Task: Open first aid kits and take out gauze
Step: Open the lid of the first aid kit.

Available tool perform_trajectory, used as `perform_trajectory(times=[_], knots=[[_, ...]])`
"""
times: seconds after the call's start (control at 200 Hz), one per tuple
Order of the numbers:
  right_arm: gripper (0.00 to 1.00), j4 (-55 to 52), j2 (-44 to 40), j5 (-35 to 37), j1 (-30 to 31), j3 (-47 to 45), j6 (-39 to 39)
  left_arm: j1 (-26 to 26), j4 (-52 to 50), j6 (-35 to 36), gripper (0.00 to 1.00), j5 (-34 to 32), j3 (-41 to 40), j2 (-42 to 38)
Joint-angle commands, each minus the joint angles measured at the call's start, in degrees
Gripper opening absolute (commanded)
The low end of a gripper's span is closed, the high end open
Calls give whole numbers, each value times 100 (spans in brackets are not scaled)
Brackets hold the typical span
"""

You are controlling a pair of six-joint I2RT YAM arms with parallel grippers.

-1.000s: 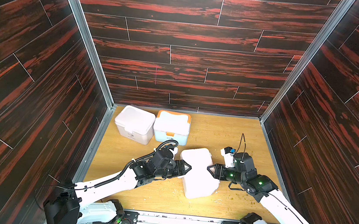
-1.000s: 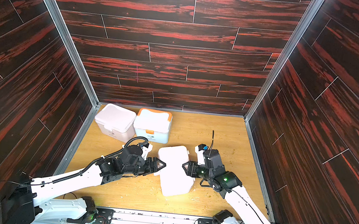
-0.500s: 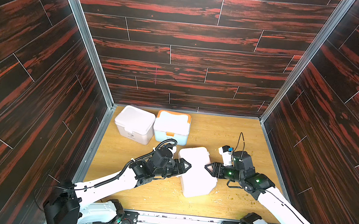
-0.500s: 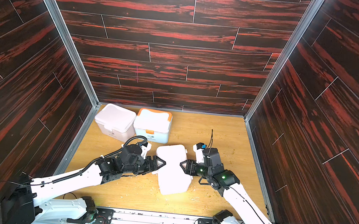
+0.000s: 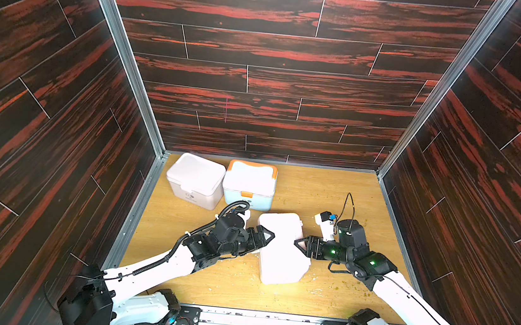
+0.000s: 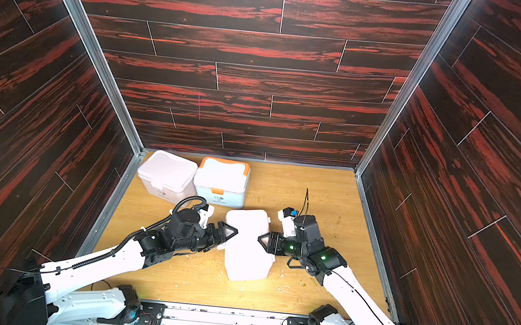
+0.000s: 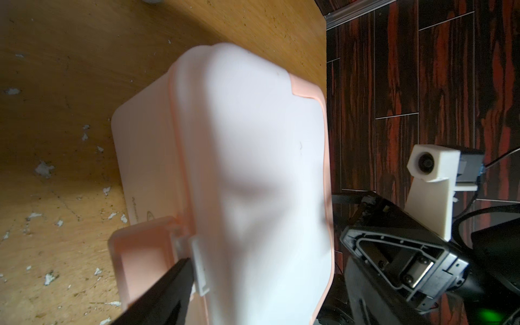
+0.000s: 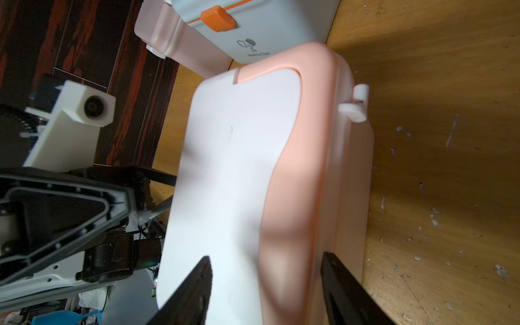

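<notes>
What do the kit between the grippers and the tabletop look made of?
Near kit: probably moulded plastic, smooth, matte, white lid with pinkish rim; rounded corners and a clean seam suggest it. Tabletop: wood or wood-look board, pale grain lines, dull finish, speckled with debris.

Place: robot test booth, lab-like
Walls: dark red wood-look panels (image 5: 281,50), metal corner strips (image 5: 125,57)
Floor: scuffed plywood board (image 5: 315,189)
Front edge: two robot arms (image 5: 156,266) on a rail (image 5: 268,324)

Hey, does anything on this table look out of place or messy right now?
The nearest kit sits skewed and apart from the plain kit and orange-trimmed kit, side by side at the back. White flecks litter the table around it.
</notes>
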Motion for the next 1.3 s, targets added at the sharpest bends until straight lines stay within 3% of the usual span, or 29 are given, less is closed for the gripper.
perform_trajectory(times=[0.0, 0.461, 0.686, 0.926, 1.076, 1.292], knots=[[66, 98, 101, -585, 81, -110, 128, 8, 818, -381, 89, 444, -183, -109], [78, -92, 3, -310, 75, -42, 149, 73, 1699, -851, 90, 675, -370, -364], [90, -704, -463, 767, 78, 208, 129, 76, 1299, -654, 90, 663, 38, -322], [98, -1428, -1449, 2279, 78, 570, 310, -32, 597, -184, 90, 1011, 1306, 492], [99, -2118, -1862, 3451, 80, 904, 612, -344, 84, 194, 90, 1006, 2510, 1296], [99, -2852, -2183, 4082, 82, 1372, 798, -766, -697, 680, 90, 1076, 4483, 2868]])
